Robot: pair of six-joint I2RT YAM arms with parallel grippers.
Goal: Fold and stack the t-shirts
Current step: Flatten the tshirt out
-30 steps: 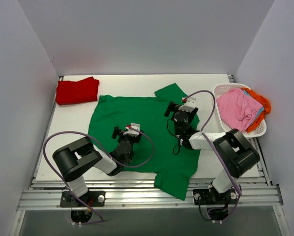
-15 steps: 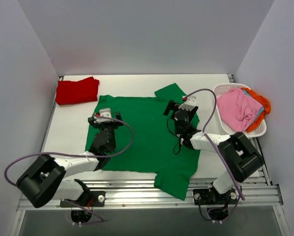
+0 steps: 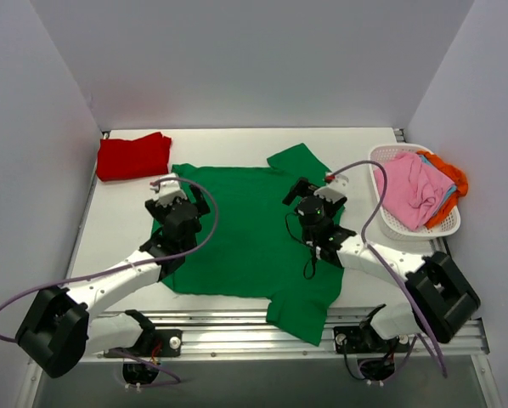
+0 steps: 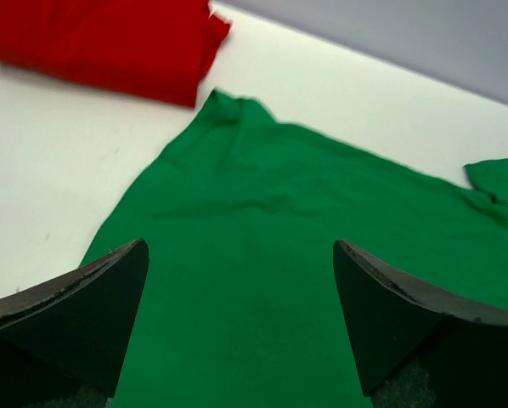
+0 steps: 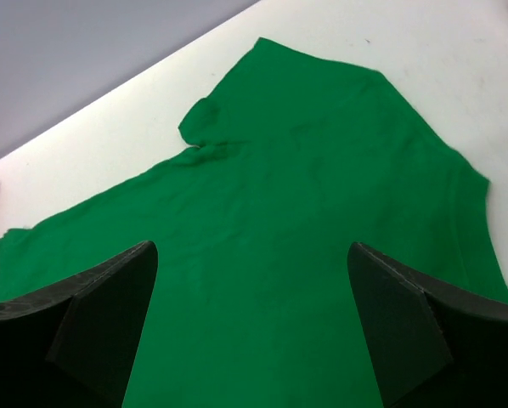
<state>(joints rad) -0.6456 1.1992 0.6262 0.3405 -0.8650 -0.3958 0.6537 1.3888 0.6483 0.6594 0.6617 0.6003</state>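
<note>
A bright green t-shirt [image 3: 245, 234] lies spread flat across the middle of the table, one sleeve at the back right and one at the near edge. It fills the lower part of the left wrist view [image 4: 262, 255] and most of the right wrist view [image 5: 305, 229]. A folded red t-shirt [image 3: 133, 155] rests at the back left corner [image 4: 101, 42]. My left gripper [image 3: 177, 204] hovers open over the shirt's left part, nothing between its fingers. My right gripper [image 3: 315, 197] is open above the shirt's right part, also empty.
A white lattice basket [image 3: 445, 228] stands at the right edge, holding pink [image 3: 409, 189], orange and blue t-shirts in a heap. Bare white table [image 3: 118, 221] shows left of the green shirt. Grey walls close in the back and sides.
My left arm swung from the shirt's middle out to its left part and reached farther back. My right gripper shifted slightly nearer. The shirts have not moved.
</note>
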